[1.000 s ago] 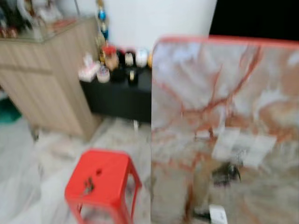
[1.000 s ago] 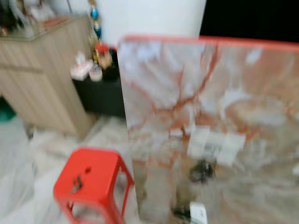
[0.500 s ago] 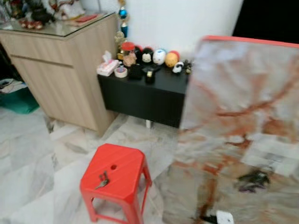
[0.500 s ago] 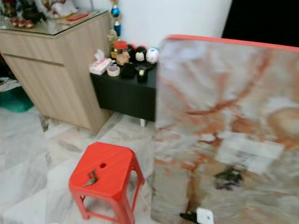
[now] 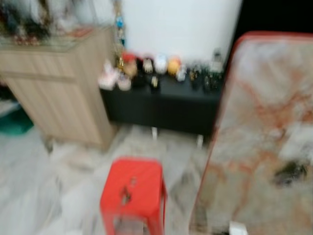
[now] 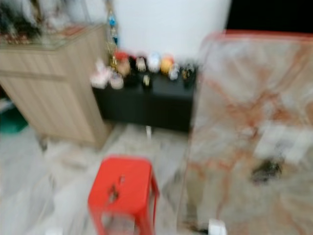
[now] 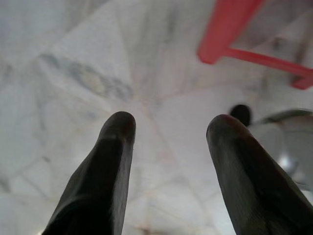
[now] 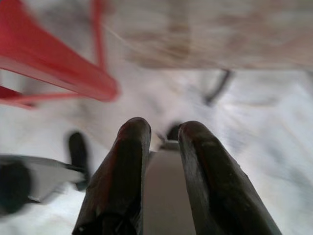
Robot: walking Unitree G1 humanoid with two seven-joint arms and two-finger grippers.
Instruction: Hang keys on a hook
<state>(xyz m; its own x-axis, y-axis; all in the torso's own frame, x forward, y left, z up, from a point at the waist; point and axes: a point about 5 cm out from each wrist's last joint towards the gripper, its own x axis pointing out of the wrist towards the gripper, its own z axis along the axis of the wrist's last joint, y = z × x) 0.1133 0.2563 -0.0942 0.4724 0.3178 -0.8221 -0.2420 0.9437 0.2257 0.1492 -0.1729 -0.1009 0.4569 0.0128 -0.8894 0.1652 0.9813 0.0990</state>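
Marble floor [image 5: 29, 176] spreads pale and veined beneath our hands. Our left hand [image 7: 168, 122] hangs with fingers spread wide above it, the red stool [image 5: 133, 188] just ahead. Our right hand [image 8: 164, 128] hangs with fingers narrowly parted, holding nothing. The keys [image 5: 125, 195] lie on the stool's seat, between a wooden cabinet [image 5: 58, 93] and a leaning marbled slab [image 5: 264, 132].

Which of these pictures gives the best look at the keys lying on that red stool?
The left eye view, though blurred: the keys show as a small dark shape on top of the red stool. The right eye view shows the same. The wrist views catch the stool's red legs, with the left gripper open above the floor.
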